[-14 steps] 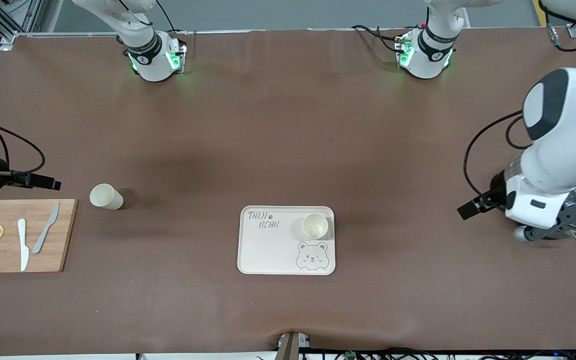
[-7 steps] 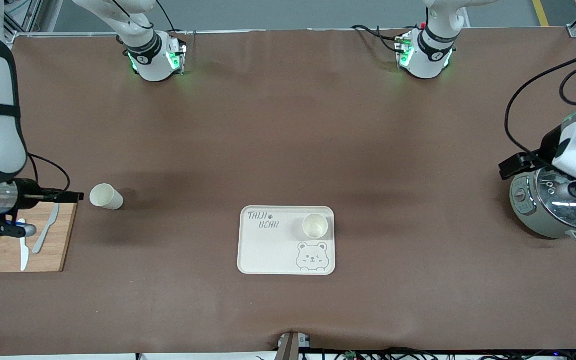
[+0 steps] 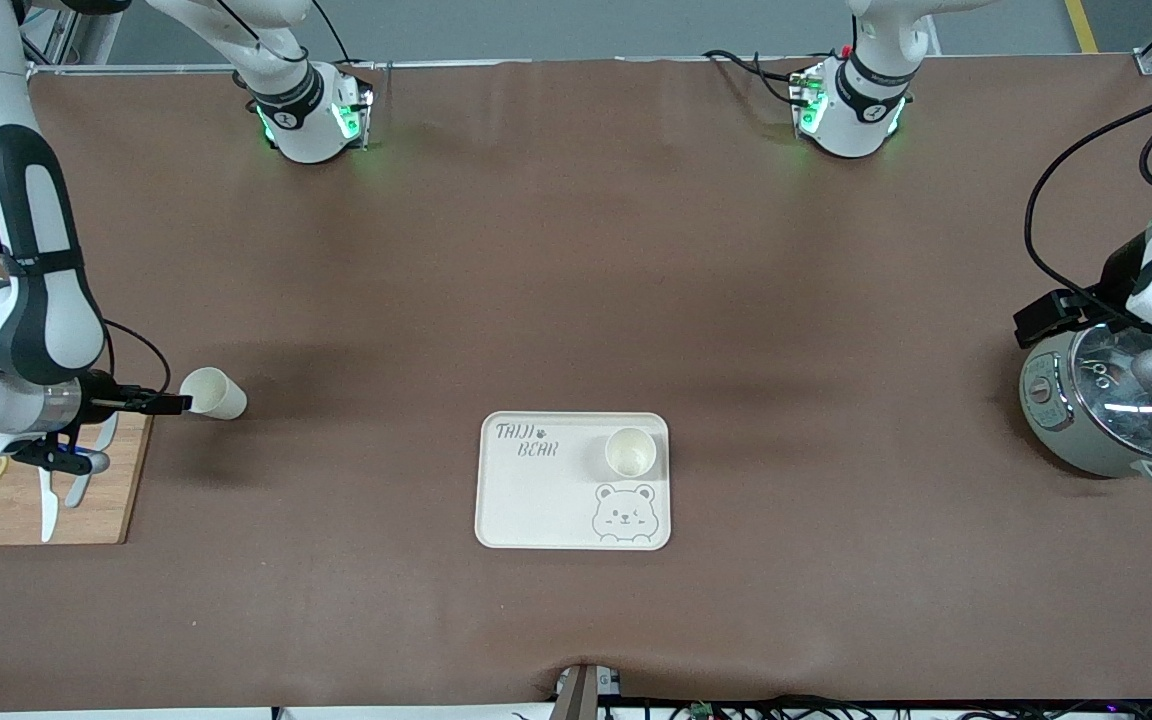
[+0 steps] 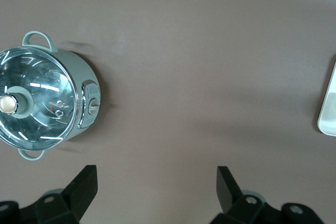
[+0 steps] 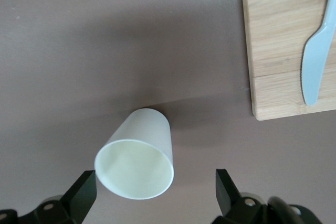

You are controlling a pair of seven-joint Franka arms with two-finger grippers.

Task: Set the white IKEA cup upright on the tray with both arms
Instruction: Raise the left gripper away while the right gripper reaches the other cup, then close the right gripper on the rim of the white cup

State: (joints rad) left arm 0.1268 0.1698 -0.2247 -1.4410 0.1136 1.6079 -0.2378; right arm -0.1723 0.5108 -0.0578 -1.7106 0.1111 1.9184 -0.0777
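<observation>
The right gripper (image 3: 168,403) sits low at the right arm's end of the table, fingers spread wide and holding nothing, still above the mouth of the tipped cup (image 3: 213,393). That's the relation everything turns on: the cup lies on its side on the brown mat, its long axis running along the table's length, open rim facing the gripper, base pointing toward the tray (image 3: 536,510). In the right wrist view the rim (image 5: 134,169) sits between the two dark fingers (image 5: 84,192), but a close here would shut on air above the cup. It's a smooth, matte, cream-white tapered tumbler, light and apt to roll if nudged.

A second cup (image 3: 630,452) already stands upright on the tray, above the bear drawing, near the table's middle. The tray is flat, cream, round-cornered.

Just beside the gripper, near the end edge, lies a wooden board (image 3: 106,500) with pale knives and lemon slices.

The left gripper (image 3: 1044,318) waits over the lidded pot (image 3: 1106,420) at the left arm's end, fingers apart, empty, well away from the cup; the right arm is plainly the nearer one
</observation>
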